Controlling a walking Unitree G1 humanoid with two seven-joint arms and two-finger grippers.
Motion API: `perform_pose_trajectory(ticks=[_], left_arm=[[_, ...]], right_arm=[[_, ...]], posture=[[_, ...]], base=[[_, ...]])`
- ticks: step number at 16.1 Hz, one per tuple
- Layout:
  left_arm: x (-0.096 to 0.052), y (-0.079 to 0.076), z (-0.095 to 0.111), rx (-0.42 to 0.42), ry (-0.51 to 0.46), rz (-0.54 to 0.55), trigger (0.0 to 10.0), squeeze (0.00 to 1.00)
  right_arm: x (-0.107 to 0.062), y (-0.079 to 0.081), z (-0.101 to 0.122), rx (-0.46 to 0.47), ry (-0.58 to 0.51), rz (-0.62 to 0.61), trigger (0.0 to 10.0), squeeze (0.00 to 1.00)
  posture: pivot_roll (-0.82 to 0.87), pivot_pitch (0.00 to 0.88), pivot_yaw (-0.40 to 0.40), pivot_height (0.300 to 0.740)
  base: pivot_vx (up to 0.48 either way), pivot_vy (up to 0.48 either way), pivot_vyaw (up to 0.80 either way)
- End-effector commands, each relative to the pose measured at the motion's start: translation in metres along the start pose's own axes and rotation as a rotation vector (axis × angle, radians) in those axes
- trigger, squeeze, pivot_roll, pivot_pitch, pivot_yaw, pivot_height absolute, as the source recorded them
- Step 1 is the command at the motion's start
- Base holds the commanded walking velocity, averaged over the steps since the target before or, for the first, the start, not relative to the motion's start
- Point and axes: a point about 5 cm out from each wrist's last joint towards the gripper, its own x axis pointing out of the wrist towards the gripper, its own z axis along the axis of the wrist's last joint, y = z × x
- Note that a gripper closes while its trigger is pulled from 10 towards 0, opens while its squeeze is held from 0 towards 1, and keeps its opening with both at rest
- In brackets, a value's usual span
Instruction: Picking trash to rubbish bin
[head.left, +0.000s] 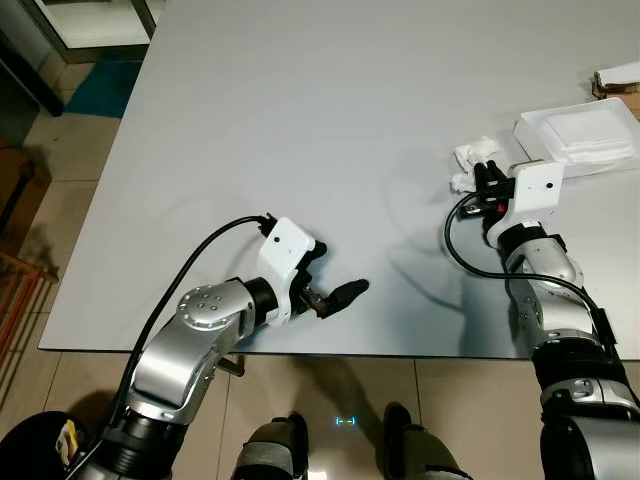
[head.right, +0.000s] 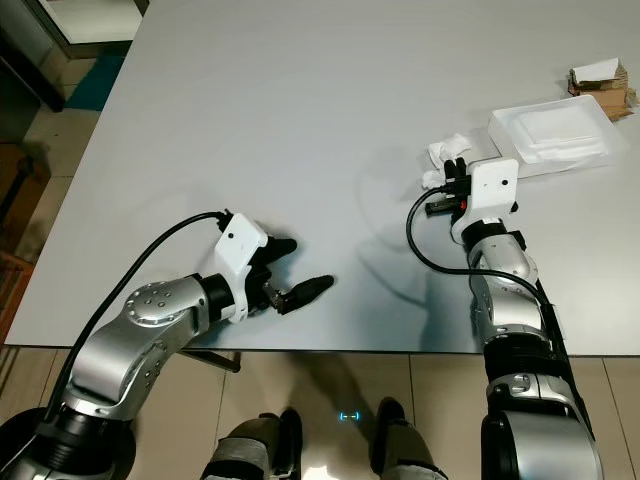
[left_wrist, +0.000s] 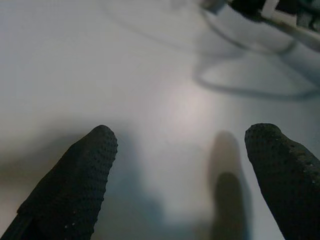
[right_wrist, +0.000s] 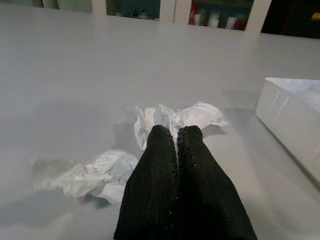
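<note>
The robot stands at the near edge of a wide grey desk, both arms out over it. At about 7 o'clock in the head view the left gripper hangs just above the bare desktop, close to the near edge, its jaws spread wide; the wrist view shows one black finger on each side with plain desk between them, nothing held.

Over at 2 o'clock, the right gripper reaches toward the trash. Its two fingers are pressed together, jaws closed flat against each other with a bit of white tissue clamped between them, and the tips sit right at the near edge of a crumpled white tissue. A second crumpled tissue lies just beside the fingers, on the desk, apart from the first wad. In the head view both wads show as white scraps just ahead of the right wrist.

Further out at 2 o'clock, near the tissues, sits a white foam tray, upright and flat on the desk. Past it, at the far right edge, lies a brown and white packet, too small to make out. The tiled floor runs along the desk's left side.
</note>
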Motion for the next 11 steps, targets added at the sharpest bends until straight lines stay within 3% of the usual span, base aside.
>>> perform_pose_trajectory(ticks=[1, 3, 6, 11], left_arm=[[0.002, -0.001, -0.005, 0.014, 0.023, 0.003, 10.0, 0.00], [0.004, -0.002, -0.007, 0.040, 0.033, 0.006, 10.0, 0.00], [0.015, -0.005, -0.007, 0.031, 0.005, 0.007, 10.0, 0.00], [0.031, -0.010, -0.003, 0.020, -0.045, 0.003, 10.0, 0.00]], right_arm=[[-0.024, 0.015, -0.044, -0.015, 0.191, 0.029, 0.0, 0.00], [-0.030, 0.022, -0.038, -0.044, 0.144, 0.018, 0.0, 0.00], [-0.052, 0.040, -0.024, -0.081, 0.065, -0.030, 0.0, 0.00], [-0.068, 0.039, 0.011, -0.077, -0.015, -0.179, 0.0, 0.00]], posture=[[0.31, 0.299, 0.138, 0.740], [0.30, 0.292, 0.135, 0.740], [0.25, 0.262, 0.115, 0.740], [0.20, 0.218, 0.086, 0.740]], base=[[0.000, 0.000, 0.00], [0.000, 0.000, 0.00], [0.000, 0.000, 0.00], [0.000, 0.000, 0.00]])
